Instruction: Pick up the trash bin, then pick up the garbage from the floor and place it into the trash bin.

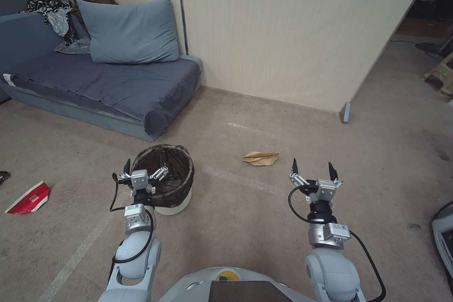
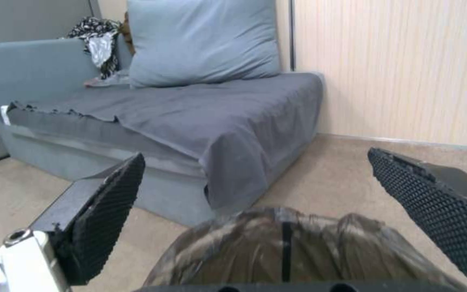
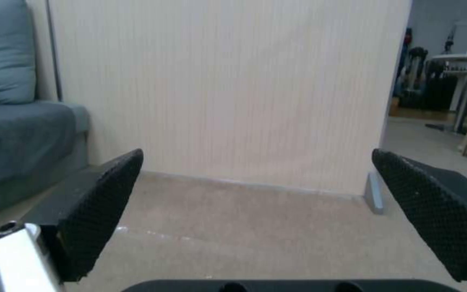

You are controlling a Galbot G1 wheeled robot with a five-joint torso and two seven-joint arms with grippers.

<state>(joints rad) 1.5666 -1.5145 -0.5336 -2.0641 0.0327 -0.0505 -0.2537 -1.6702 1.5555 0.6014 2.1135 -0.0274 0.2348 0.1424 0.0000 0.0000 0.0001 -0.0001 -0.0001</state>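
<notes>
Lower left: left tool point(image 1: 143, 170) released, fingers spread at the near rim of the trash bin point(image 1: 172, 184). Lower right: right tool point(image 1: 314, 167) released, above bare floor. Farther, center: tan paper point(image 1: 261, 158). Left edge: red wrapper point(image 1: 29, 198).

Right gripper point(image 3: 255, 211) jaws spread, wall-facing

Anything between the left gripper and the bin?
Nothing visible. The open left gripper hovers at the near rim of the trash bin, one finger outside it and one over the opening.
</notes>
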